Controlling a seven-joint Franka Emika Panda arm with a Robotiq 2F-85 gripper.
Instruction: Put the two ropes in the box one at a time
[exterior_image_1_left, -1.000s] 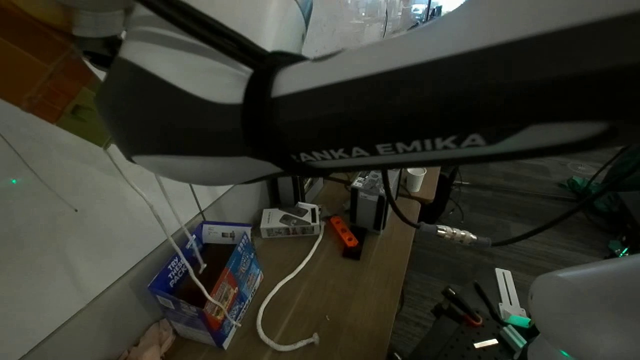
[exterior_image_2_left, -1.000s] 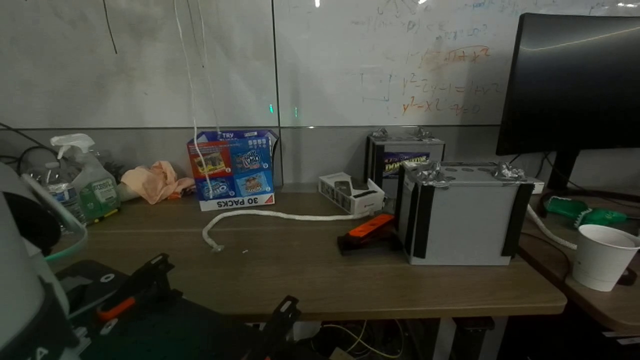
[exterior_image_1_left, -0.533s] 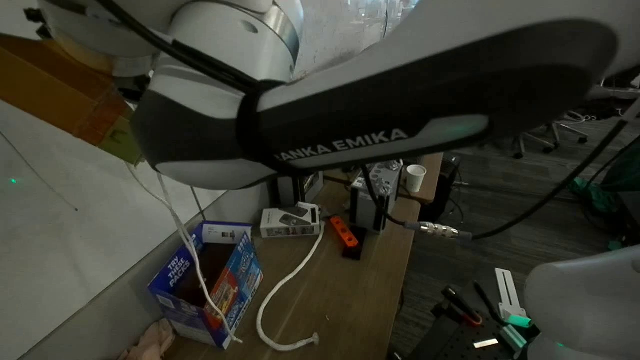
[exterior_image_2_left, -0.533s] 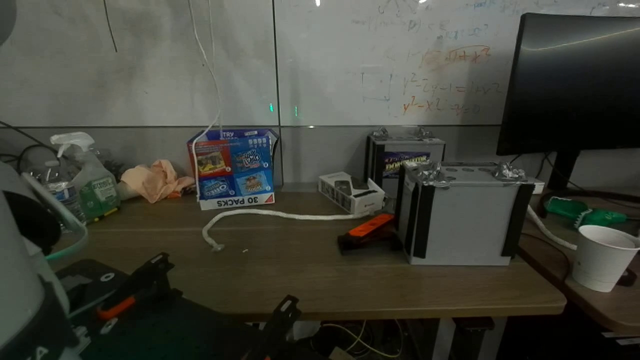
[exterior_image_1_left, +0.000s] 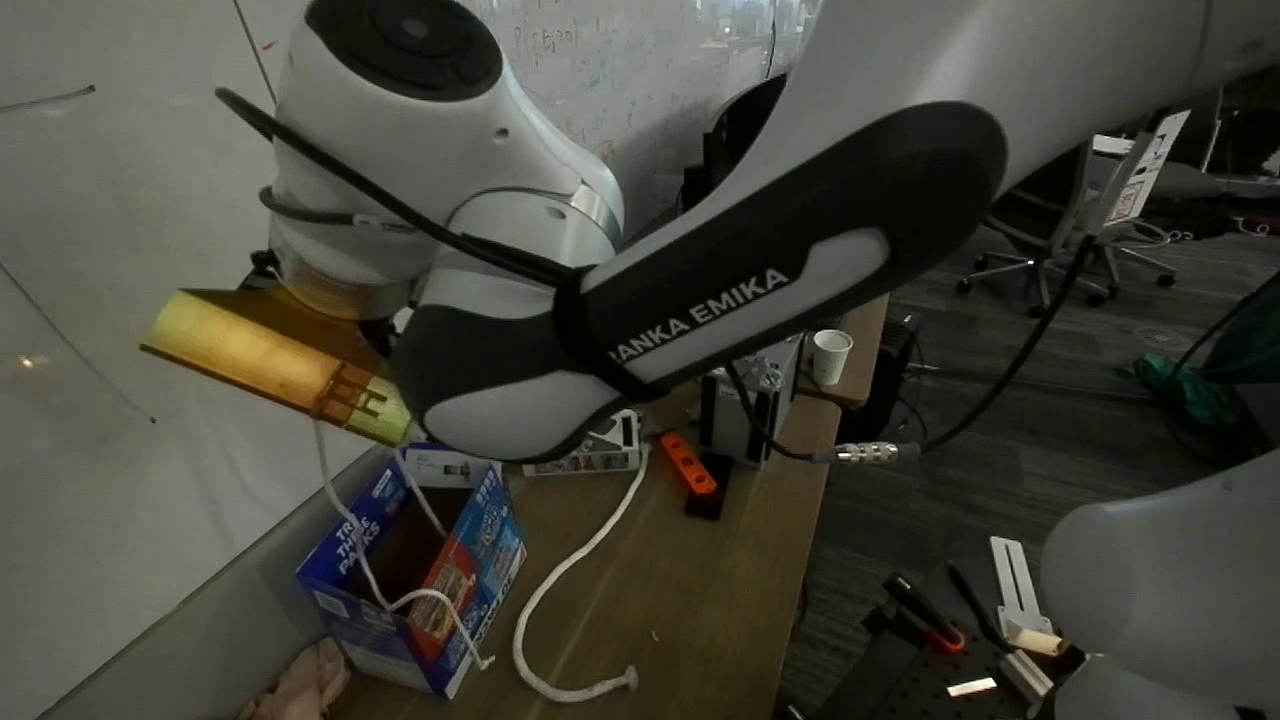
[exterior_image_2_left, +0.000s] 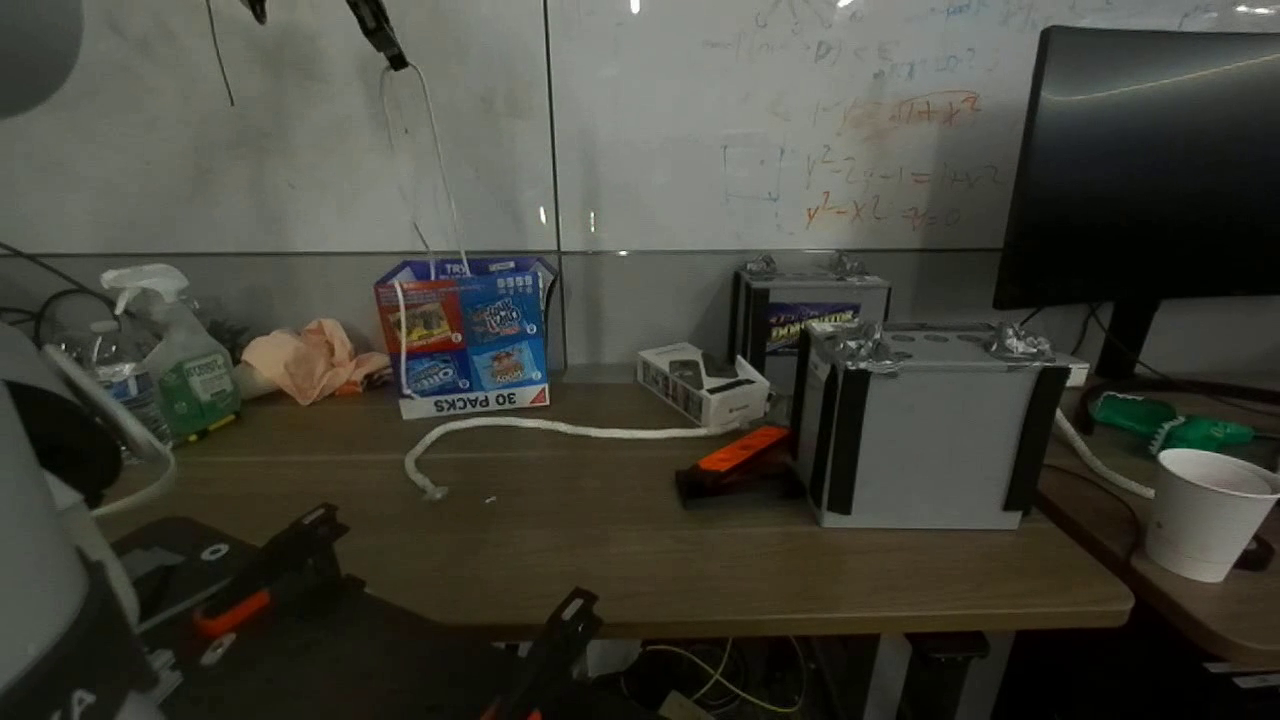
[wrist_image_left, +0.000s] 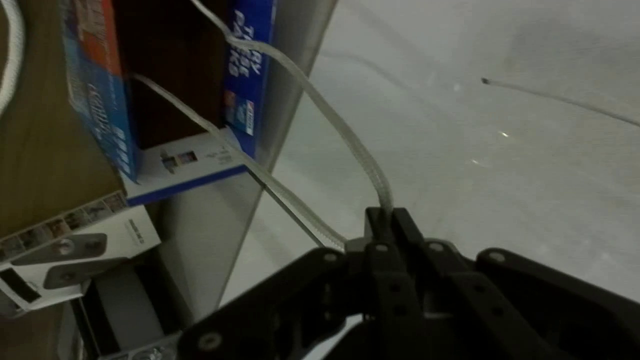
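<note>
We've got our black two-finger gripper (wrist_image_left: 387, 220) pinched onto a thin white woven rope (wrist_image_left: 327, 109), folded over the tips. Just letting go here probably leaves a tail out: one end drapes over the printed wall and dangles outside the blue cardboard box with red and white printing (exterior_image_2_left: 505, 345), below the gripper. We'd lift that end clear, swing it over the opening, then lower slowly so it piles up inside. The other strand runs down into the box; too dark to tell what else is there. Farther from the gripper, beside the box, the second long white rope (exterior_image_2_left: 600, 434) lies curved, one end near a white printed carton (exterior_image_2_left: 693, 400), contents hidden.
</note>
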